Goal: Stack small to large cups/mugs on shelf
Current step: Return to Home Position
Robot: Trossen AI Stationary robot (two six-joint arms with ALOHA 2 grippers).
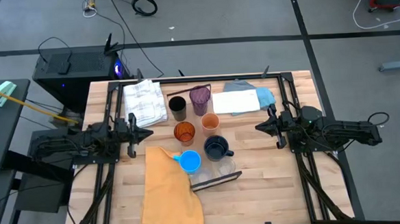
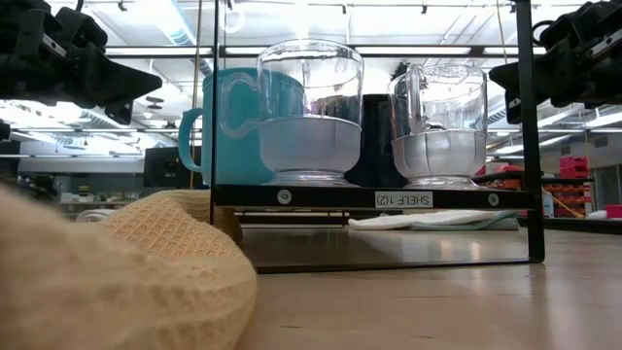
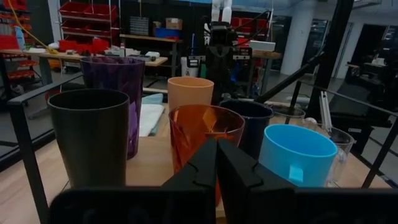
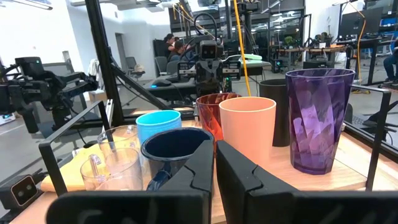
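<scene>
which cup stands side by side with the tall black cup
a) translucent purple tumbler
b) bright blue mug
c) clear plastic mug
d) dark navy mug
a: seen from above, the translucent purple tumbler stands right beside the tall black cup, and the left wrist view shows the same pair together.

yellow cloth blurred, navy mug half hidden behind clear mugs
</scene>
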